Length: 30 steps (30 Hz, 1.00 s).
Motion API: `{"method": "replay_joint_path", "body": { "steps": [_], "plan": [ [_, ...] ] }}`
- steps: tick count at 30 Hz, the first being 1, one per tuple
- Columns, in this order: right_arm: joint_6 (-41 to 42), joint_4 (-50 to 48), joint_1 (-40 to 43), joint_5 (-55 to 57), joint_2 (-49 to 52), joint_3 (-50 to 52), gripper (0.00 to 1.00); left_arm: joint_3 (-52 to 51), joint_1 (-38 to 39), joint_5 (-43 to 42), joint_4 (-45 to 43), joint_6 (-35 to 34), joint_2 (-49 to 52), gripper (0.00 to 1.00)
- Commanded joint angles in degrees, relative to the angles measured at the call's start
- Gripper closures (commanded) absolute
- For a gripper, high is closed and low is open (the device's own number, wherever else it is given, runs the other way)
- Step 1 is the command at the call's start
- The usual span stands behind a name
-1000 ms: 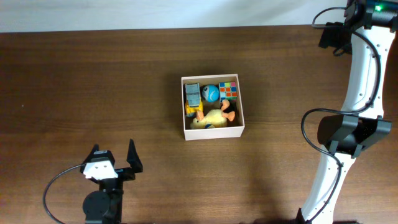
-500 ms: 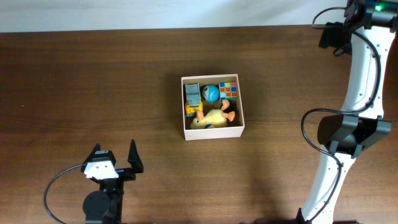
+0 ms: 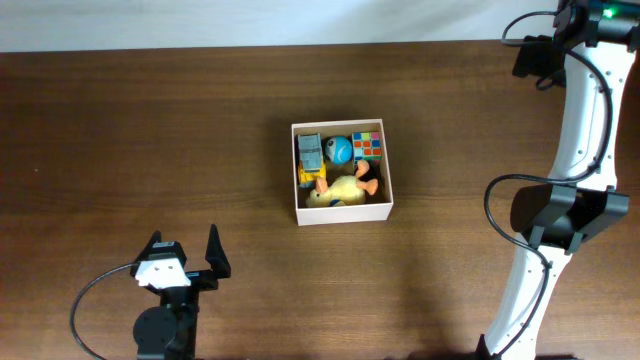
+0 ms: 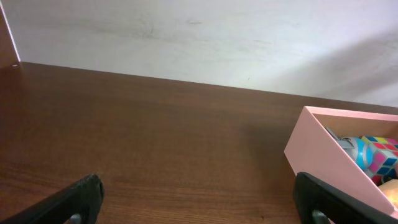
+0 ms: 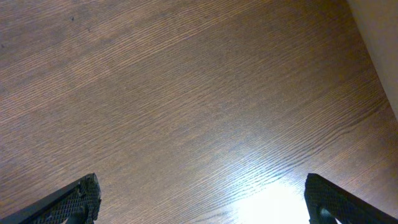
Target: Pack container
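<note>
The container (image 3: 345,212), a square white-walled box, sits at the table's middle. It holds a yellow plush duck (image 3: 340,190), a blue ball (image 3: 340,150), a colour cube (image 3: 368,146) and a grey-and-yellow toy vehicle (image 3: 311,160). My left gripper (image 3: 182,250) is open and empty near the front left, well apart from the box. In the left wrist view the box's wall (image 4: 323,158) shows at the right, beyond the right finger. My right gripper (image 5: 202,199) is open over bare wood; in the overhead view part of it shows beside its arm (image 3: 585,120) at the right edge.
The dark wooden table (image 3: 150,130) runs to a white wall at the back (image 4: 186,37). The right arm's base and cables (image 3: 550,215) stand at the right side.
</note>
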<state>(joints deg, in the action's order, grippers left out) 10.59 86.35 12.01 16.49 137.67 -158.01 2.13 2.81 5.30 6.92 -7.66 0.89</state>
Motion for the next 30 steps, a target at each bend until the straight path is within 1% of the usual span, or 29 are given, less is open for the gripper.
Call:
{"method": "replay_joint_path", "body": {
  "steps": [1, 5, 8, 11, 13, 16, 19, 22, 30],
  "plan": [
    [0.81, -0.02, -0.02, 0.28, -0.24, 0.04, 0.01, -0.37, -0.2, -0.85, 0.04, 1.11, -0.59, 0.01],
    [0.83, 0.48, -0.35, 0.26, -0.96, 0.04, 0.02, -0.37, -0.2, -0.85, 0.04, 1.11, -0.59, 0.01],
    [0.15, 1.99, -1.73, -0.79, -4.26, 0.04, 0.01, -0.37, -0.2, -0.85, 0.04, 1.09, -0.59, 0.01],
    [0.2, 3.28, -3.13, -1.36, -9.16, 0.13, 0.01, -0.37, -0.2, -0.85, 0.07, 1.11, -0.59, 0.01],
    [0.2, 3.91, -4.22, -3.69, -13.62, 0.92, 0.02, -0.37, -0.2, -0.85, 0.04, 1.11, -0.59, 0.01],
    [0.17, 1.2, -5.9, -5.14, -20.94, 4.98, 0.01, -0.37, -0.2, -0.85, 0.04, 1.09, -0.59, 0.01],
    [0.17, -5.7, -8.02, -5.14, -30.73, 14.93, 0.01, -0.37, -0.2, -0.85, 0.04, 1.11, -0.59, 0.01],
    [0.17, -15.52, -10.25, -5.14, -41.94, 29.0, 0.01, -0.37, -0.2, -0.85, 0.04, 1.11, -0.59, 0.01],
    [0.2, -44.48, -13.25, -6.73, -74.53, 75.76, 0.01, -0.37, -0.2, -0.85, 0.04, 1.11, -0.59, 0.01]
  ]
}}
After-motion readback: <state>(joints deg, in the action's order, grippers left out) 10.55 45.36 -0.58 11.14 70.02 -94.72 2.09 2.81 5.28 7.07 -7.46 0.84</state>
